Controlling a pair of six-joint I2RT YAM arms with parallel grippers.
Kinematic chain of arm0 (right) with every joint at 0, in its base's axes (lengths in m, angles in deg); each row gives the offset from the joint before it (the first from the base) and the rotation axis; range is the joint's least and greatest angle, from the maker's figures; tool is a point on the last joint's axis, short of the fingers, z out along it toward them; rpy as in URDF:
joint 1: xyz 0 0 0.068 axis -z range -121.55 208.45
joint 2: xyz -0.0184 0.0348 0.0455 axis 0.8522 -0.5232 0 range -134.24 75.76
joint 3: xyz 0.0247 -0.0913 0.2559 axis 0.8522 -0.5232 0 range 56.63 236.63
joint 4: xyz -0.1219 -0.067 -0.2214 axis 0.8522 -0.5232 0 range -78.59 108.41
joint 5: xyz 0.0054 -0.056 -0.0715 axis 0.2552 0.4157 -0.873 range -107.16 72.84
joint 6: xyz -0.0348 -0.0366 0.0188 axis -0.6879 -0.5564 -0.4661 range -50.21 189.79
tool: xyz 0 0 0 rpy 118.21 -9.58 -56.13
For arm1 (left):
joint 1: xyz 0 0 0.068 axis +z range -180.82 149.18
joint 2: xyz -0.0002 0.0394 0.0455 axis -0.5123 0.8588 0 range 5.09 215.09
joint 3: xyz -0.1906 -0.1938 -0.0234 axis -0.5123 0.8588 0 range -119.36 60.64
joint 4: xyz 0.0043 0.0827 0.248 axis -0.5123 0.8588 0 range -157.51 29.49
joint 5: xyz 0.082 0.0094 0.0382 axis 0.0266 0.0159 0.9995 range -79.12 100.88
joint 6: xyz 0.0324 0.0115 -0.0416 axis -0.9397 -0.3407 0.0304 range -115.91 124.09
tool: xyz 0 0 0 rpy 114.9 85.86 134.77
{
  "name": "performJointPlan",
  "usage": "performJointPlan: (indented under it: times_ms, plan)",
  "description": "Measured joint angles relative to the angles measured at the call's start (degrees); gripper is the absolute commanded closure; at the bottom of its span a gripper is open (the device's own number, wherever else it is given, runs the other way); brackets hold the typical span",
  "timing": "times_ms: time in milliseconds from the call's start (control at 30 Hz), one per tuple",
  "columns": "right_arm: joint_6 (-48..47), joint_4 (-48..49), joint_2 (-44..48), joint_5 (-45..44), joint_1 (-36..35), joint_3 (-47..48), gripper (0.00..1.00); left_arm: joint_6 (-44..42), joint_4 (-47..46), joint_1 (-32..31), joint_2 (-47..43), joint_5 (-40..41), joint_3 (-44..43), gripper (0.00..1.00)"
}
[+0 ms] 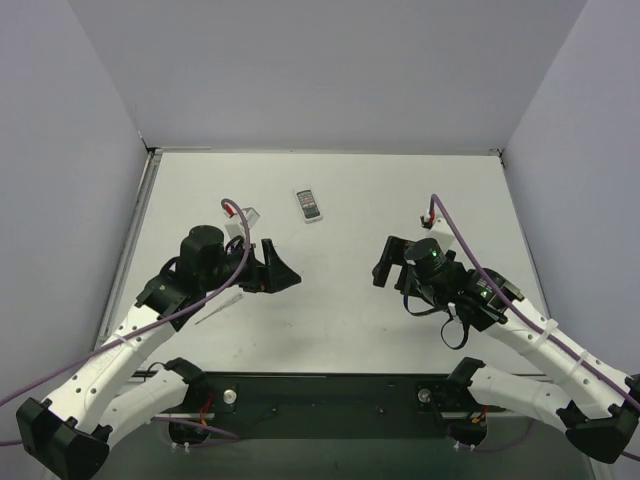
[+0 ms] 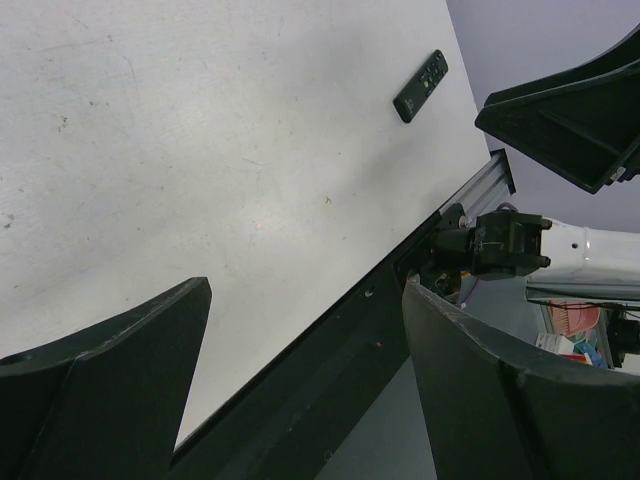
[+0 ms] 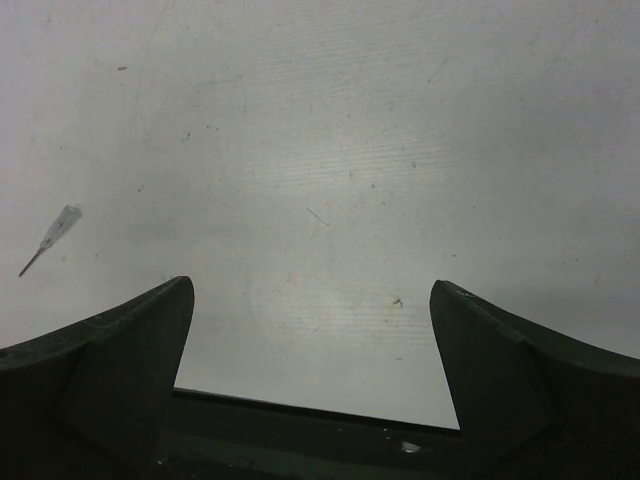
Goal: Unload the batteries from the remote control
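Note:
The remote control [image 2: 420, 86], a slim black bar with small buttons, lies flat far off near the table's right side in the left wrist view. In the top view my right arm hides it. No batteries show in any view. My left gripper [image 1: 283, 272] [image 2: 305, 290] hovers left of the table's middle, pointing right, jaws open and empty. My right gripper [image 1: 384, 262] [image 3: 310, 288] hovers right of the middle, pointing left, also open with only bare table between its fingers.
A short white remote with a dark face [image 1: 309, 205] lies toward the back middle. A thin clear pointed strip [image 1: 218, 308] [image 3: 50, 238] lies by the left arm. A black rail [image 2: 330, 350] runs along the near table edge. Purple walls enclose the table.

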Motion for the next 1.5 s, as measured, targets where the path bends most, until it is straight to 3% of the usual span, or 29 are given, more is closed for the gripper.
performJointPlan:
  times_ms: [200, 333, 600, 800, 1067, 1300, 1500]
  plan:
    - [1.8, -0.7, 0.0, -2.1, 0.3, 0.0, 0.01, -0.5, 0.7, 0.0, 0.0, 1.5, -0.4, 0.12]
    - [5.9, -4.3, -0.2, -8.2, 1.9, 0.0, 0.04, -2.4, 3.9, 0.2, 0.2, 5.3, -2.4, 0.12]
    - [8.7, -11.5, -6.8, -16.6, 20.7, -0.2, 0.06, -8.8, 16.1, 3.8, 4.9, 17.6, -9.3, 0.12]
    - [6.0, -13.4, -16.5, -17.5, 36.7, 1.2, 0.09, -12.9, 18.7, 11.3, 1.7, 18.4, -5.9, 0.12]
    - [11.2, -14.7, -21.2, -16.2, 55.1, 1.0, 0.16, -13.4, 18.0, 11.5, -7.0, 16.7, 1.0, 0.12]
    - [14.8, -12.1, -27.7, -13.0, 60.1, -1.8, 0.18, -13.3, 16.9, 8.9, -9.7, 17.2, 1.9, 0.12]
    - [14.7, -6.5, -31.5, -8.5, 62.2, -2.5, 0.25, -13.2, 16.1, 8.8, -13.9, 18.2, 2.5, 0.12]
